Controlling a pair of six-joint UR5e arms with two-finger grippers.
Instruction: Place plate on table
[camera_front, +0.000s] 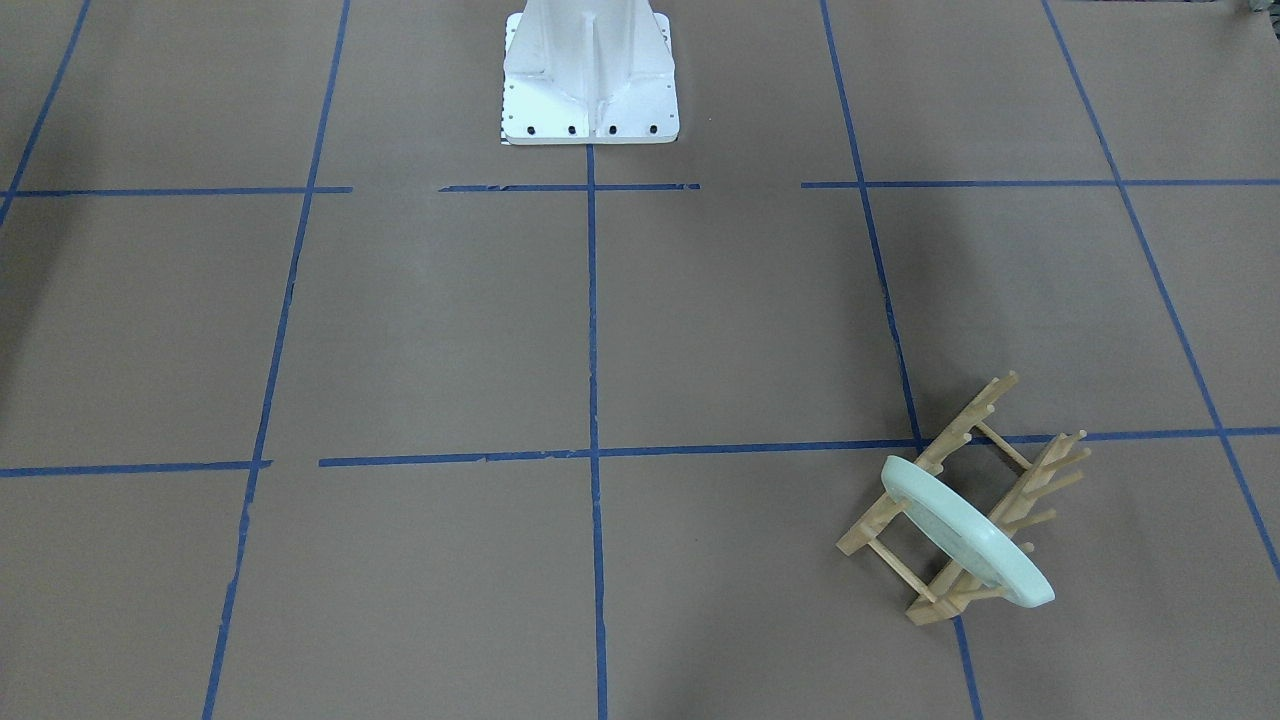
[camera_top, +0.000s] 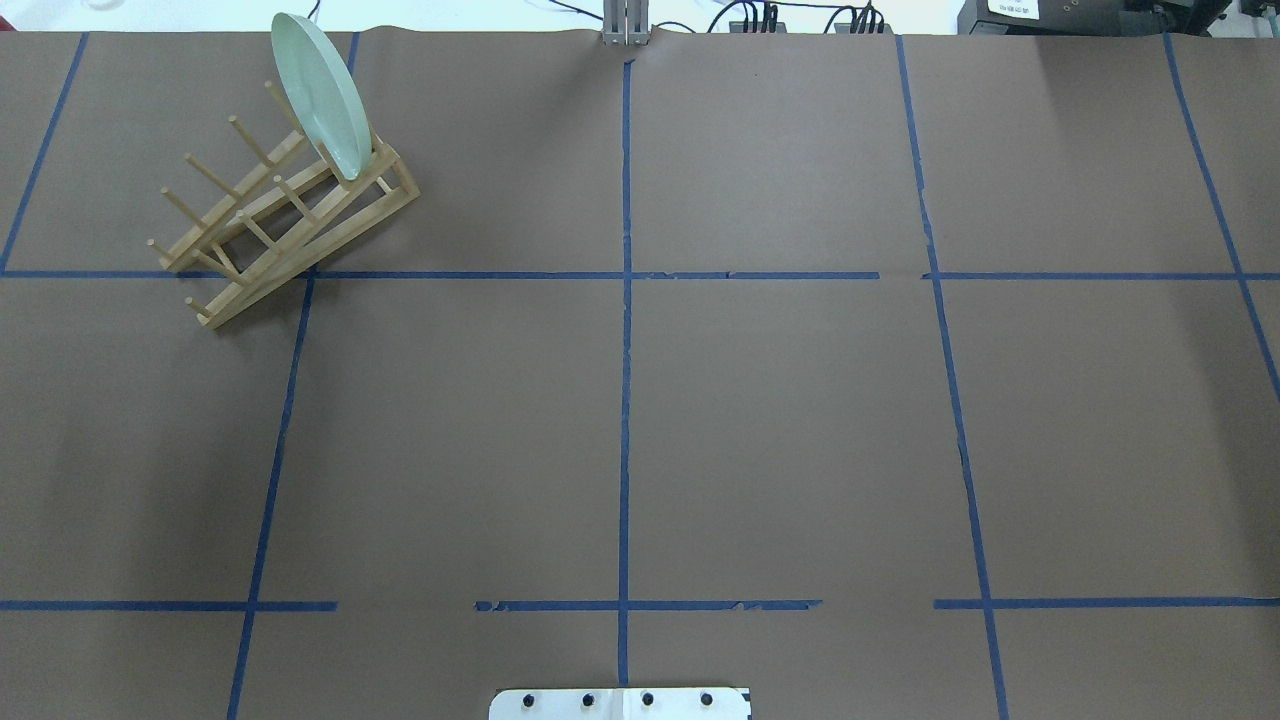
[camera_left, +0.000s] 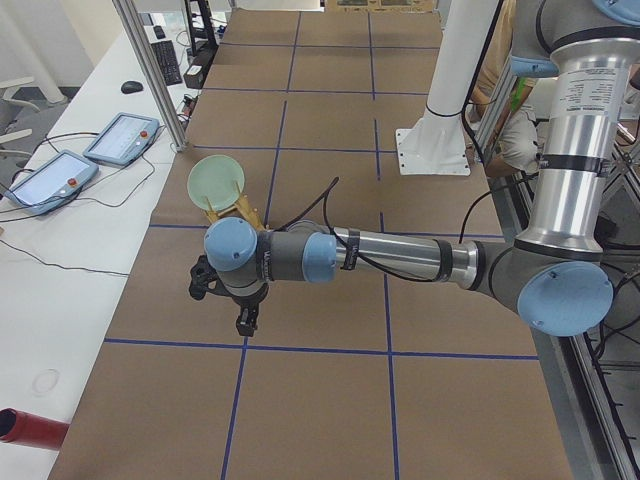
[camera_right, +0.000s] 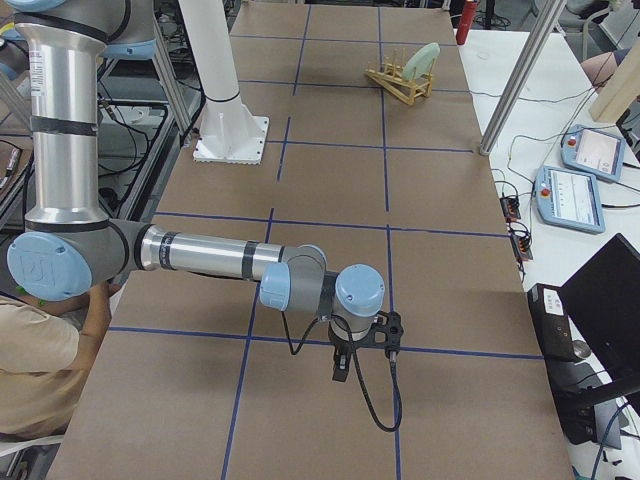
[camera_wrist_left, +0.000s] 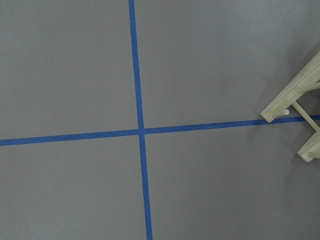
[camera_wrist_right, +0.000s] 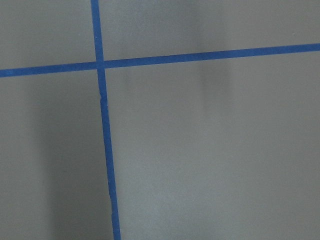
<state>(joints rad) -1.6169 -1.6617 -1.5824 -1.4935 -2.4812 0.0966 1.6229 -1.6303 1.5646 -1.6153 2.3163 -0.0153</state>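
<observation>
The pale mint-green plate (camera_front: 965, 530) stands on edge in the end slot of a wooden peg rack (camera_front: 1060, 460) on the brown-paper table (camera_front: 740, 320). In the overhead view the plate (camera_top: 322, 95) and rack (camera_top: 300, 240) sit at the far left. My left gripper (camera_left: 240, 318) shows only in the exterior left view, hanging over the table a little nearer that camera than the rack (camera_left: 243, 212). It is open. My right gripper (camera_right: 340, 368) shows only in the exterior right view, far from the plate (camera_right: 422, 58). It is also open.
The white robot base (camera_front: 590, 80) stands at the table's robot-side edge. The left wrist view shows the rack's corner (camera_wrist_left: 295, 92) at its right edge. Teach pendants (camera_left: 120, 135) lie on a white side bench. A person (camera_right: 40, 370) is beside the robot.
</observation>
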